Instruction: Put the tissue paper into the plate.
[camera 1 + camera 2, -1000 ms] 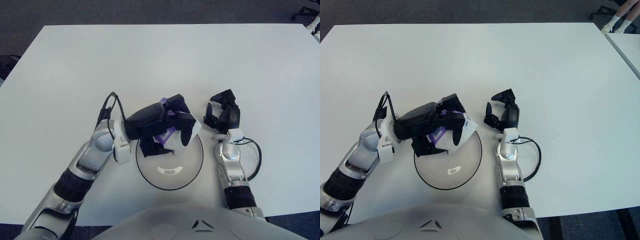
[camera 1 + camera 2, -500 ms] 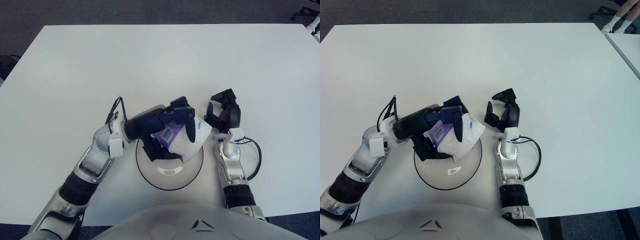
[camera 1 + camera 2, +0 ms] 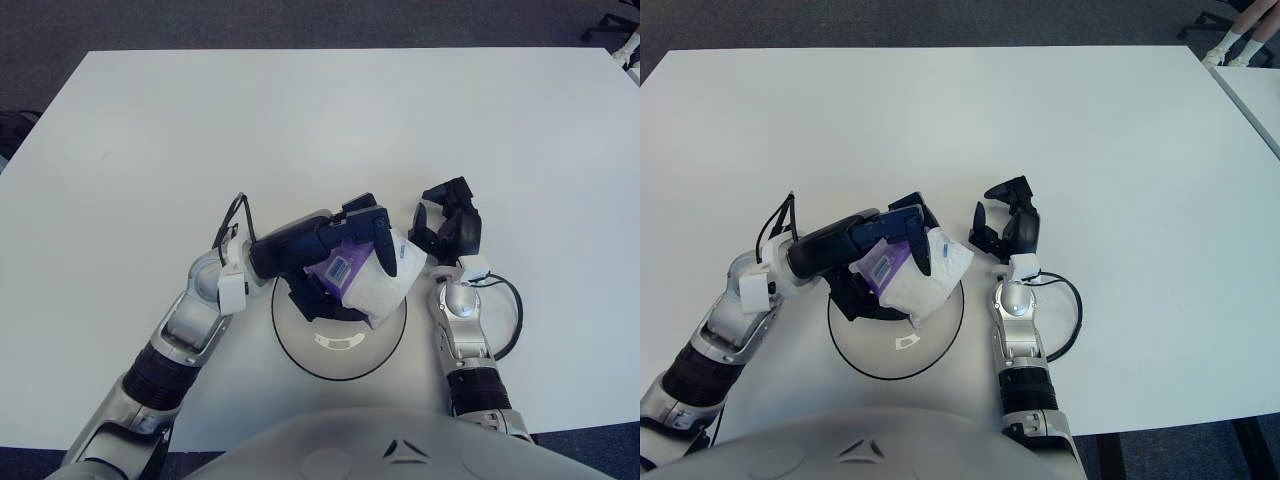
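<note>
A white tissue pack with a purple label [image 3: 372,278] lies tilted over the upper right part of the white, dark-rimmed plate [image 3: 340,350], its right end reaching past the rim. My left hand [image 3: 330,255] is over the plate's upper half with its fingers still curled around the pack's purple end; whether the pack touches the plate cannot be told. My right hand [image 3: 447,232] shows just right of the plate, fingers loosely curled and holding nothing.
The plate sits near the front edge of a large white table [image 3: 320,130]. A black cable [image 3: 508,318] loops beside my right wrist. Dark carpet surrounds the table, and another table's corner [image 3: 1255,90] shows far right.
My left hand rose a little, turning the tissue pack from under its fingers to lie across the plate's upper right. In the last half second it only settled slightly. The right hand stayed put.
</note>
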Controlling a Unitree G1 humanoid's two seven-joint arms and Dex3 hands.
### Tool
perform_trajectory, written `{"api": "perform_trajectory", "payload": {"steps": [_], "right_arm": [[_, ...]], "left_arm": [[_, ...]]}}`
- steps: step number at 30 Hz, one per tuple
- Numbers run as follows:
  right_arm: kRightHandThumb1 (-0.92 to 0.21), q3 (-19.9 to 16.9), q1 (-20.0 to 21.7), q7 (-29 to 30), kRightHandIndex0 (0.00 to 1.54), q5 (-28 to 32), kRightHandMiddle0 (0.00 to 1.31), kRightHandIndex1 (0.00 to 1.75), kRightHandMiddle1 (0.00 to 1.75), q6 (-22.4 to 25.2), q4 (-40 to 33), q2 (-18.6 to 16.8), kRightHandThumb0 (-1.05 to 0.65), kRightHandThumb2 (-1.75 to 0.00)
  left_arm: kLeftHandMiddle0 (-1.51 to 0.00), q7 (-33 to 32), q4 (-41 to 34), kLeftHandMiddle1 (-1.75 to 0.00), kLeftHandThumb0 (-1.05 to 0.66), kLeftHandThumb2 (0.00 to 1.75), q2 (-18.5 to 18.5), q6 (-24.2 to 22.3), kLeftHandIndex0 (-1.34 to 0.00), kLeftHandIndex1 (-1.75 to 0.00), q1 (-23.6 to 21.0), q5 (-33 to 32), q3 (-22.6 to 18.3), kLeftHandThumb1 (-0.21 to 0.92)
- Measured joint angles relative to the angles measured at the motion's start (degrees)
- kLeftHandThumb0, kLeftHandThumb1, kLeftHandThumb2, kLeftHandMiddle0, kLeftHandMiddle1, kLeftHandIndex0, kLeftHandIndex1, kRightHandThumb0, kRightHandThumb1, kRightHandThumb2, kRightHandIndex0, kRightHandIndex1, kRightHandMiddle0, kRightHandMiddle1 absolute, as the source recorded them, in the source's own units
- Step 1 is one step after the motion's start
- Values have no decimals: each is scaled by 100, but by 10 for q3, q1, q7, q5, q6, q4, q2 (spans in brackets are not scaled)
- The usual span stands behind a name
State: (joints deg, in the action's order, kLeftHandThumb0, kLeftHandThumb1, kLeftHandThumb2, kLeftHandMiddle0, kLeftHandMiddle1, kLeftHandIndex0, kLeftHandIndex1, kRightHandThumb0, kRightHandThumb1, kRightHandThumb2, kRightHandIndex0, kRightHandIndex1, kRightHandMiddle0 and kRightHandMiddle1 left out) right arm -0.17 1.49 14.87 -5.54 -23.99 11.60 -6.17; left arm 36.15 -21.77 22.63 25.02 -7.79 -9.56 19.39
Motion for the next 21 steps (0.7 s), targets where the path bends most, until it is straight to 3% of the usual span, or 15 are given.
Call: {"api": "perform_trajectory", "payload": {"steps": [21], "right_arm": [[-53, -1, 1, -2, 68, 1, 45, 151, 175, 0, 1, 1, -42, -106]], "left_arm": [[-26, 2, 1, -171, -1, 77, -5, 0, -14, -175, 0, 0, -1, 76]]}}
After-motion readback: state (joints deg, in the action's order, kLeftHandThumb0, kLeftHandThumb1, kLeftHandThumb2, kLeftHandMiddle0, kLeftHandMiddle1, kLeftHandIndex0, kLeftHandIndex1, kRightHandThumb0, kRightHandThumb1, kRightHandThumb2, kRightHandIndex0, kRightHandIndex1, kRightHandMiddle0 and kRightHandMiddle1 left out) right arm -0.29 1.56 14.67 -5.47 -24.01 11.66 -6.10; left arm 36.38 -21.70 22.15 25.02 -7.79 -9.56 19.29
